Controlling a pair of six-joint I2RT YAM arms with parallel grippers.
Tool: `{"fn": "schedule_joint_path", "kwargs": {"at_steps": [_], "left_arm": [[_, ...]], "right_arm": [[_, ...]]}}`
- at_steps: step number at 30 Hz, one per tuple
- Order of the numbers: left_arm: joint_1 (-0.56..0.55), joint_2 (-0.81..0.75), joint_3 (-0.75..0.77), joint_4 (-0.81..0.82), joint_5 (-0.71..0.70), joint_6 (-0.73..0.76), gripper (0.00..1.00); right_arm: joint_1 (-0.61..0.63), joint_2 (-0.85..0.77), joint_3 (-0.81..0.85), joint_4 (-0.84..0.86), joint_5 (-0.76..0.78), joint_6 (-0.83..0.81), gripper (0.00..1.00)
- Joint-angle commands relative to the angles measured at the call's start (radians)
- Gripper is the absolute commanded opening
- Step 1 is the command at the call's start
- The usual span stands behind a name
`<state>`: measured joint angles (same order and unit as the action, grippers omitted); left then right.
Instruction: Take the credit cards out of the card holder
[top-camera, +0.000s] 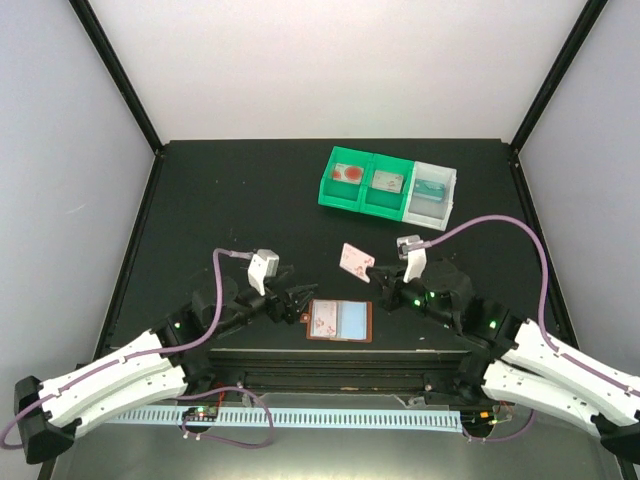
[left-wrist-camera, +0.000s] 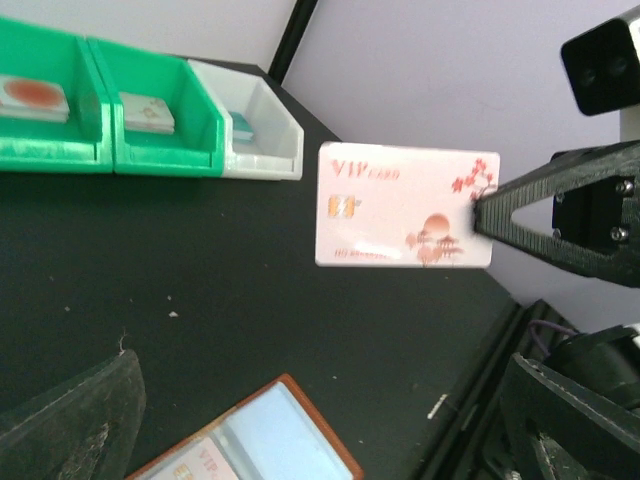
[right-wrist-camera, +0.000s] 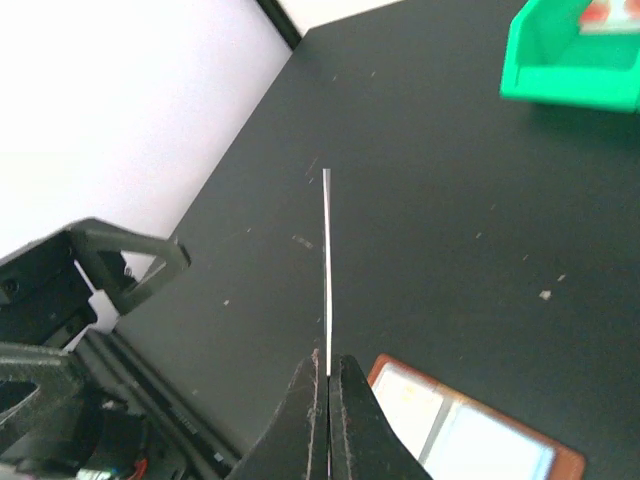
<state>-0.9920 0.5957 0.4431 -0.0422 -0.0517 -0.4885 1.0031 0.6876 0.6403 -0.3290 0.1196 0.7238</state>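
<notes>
pinkish-white credit card: held off the black table, face toward the left wrist camera; the right wrist view gives us only its thin edge, and its small print is too blurred to read.
right gripper: pressed together on one short end of the card, pinching it.
left gripper: fingers spread, holding nothing; well above the table, and not touching the holder's tab.
card holder: open flat on the black table between the arms; cut off at the bottom of both wrist views.
holder pockets: a second pinkish-white card left, a pale blue card right.
green bins: side by side; one holds a pale piece with a red blot, the other a greyish piece.
white bin: touching the green pair; something teal inside, partly hidden by its wall.
</notes>
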Motion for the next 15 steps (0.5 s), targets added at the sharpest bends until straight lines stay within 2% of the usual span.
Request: {"fn": "schedule_joint_path", "kwargs": {"at_steps": [1,4,7,10,15], "left_arm": [[0.109,-0.008,0.022,-0.029,0.24,-0.135,0.99],[0.162,-0.016,0.014,-0.053,0.274,-0.167,0.99],[0.192,-0.013,0.047,-0.18,0.196,-0.188,0.99],[0.202,0.017,0.104,-0.347,0.12,-0.16,0.99],[0.204,0.058,0.165,-0.419,0.16,-0.085,0.99]], "right_arm": [[-0.059,0.059,0.095,-0.049,0.034,-0.137,0.01],[-0.141,0.111,0.132,-0.03,-0.018,-0.18,0.01],[-0.254,0.179,0.173,-0.028,-0.113,-0.207,0.01],[-0.378,0.244,0.202,-0.003,-0.222,-0.215,0.01],[-0.569,0.38,0.245,0.054,-0.345,-0.207,0.01]]}}
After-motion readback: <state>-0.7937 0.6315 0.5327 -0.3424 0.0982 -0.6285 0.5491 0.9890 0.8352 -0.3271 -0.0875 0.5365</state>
